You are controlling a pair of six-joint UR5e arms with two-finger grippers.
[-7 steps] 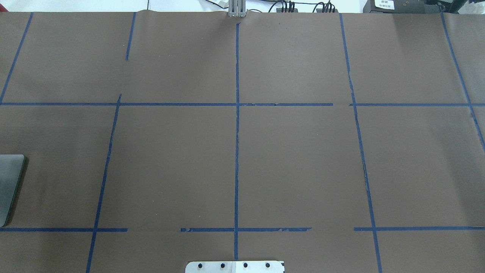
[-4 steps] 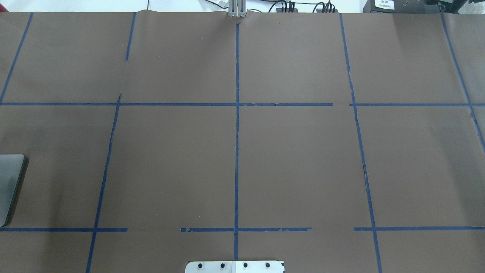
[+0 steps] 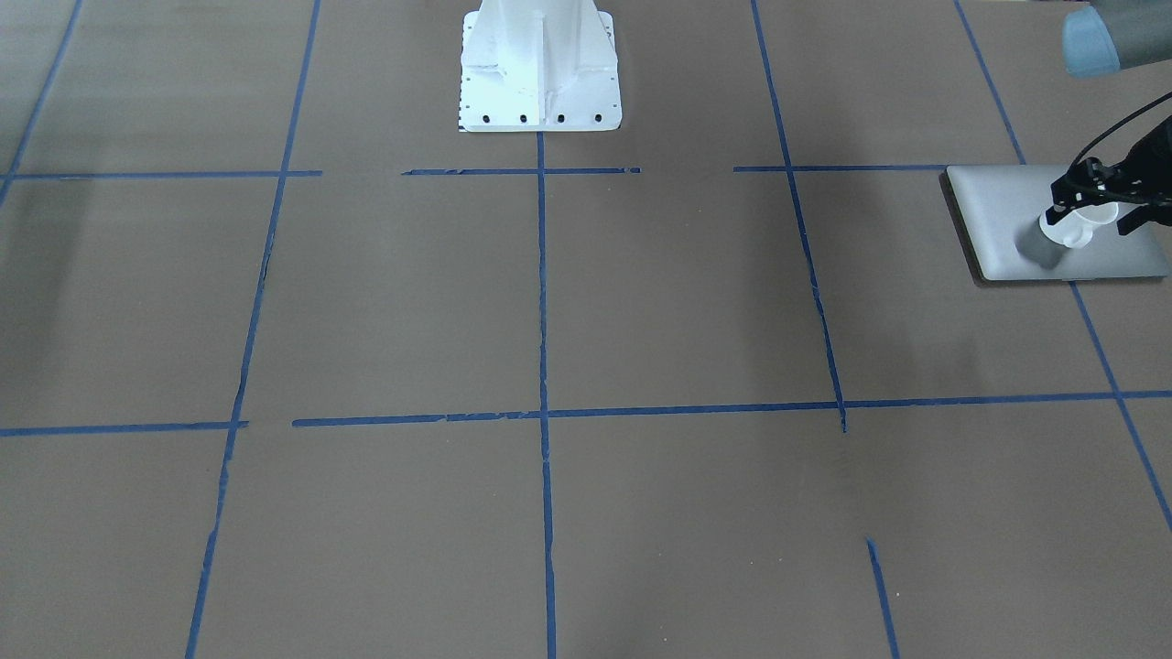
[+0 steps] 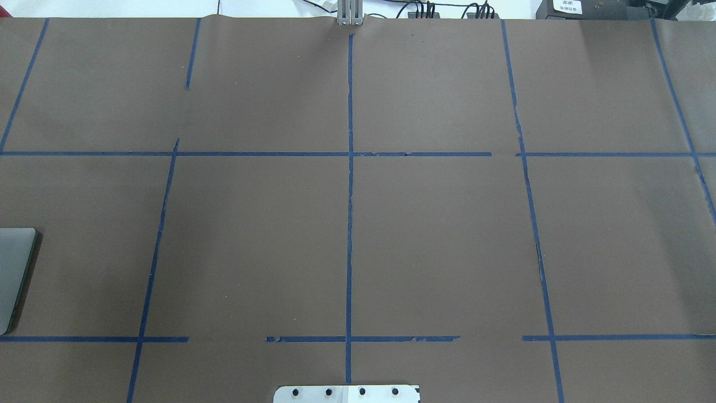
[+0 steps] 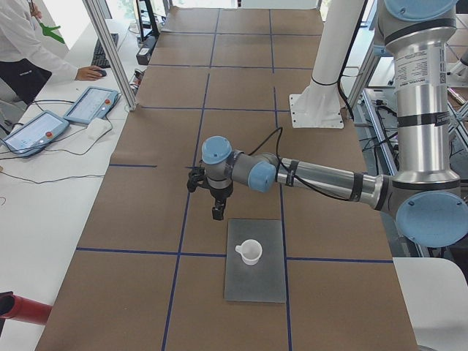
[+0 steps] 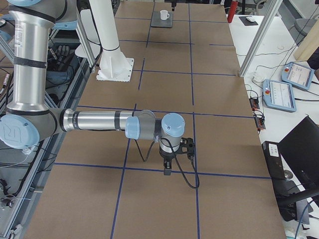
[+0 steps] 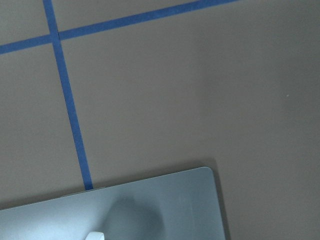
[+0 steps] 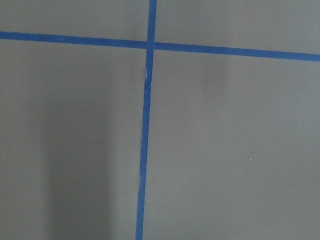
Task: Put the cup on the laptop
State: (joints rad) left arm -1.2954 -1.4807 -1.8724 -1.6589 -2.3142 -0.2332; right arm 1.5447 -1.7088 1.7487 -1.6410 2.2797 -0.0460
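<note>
The small white cup stands upright on the closed silver-grey laptop at the table's left end. It also shows in the front-facing view on the laptop. My left gripper hangs raised beyond the laptop's far edge, clear of the cup, and its fingers look spread and empty. The left wrist view shows the laptop's corner and a bit of the cup's handle. The overhead view shows only the laptop's edge. My right gripper points down over bare table; it is open.
The white robot pedestal stands mid-table at the robot's side. An operator and two teach pendants are on a side bench. A red object lies by the near corner. Blue tape lines grid the brown table.
Nothing on the table has moved in the overhead view. The dark reflection on the laptop's visible edge has faded and it looks lighter now.
</note>
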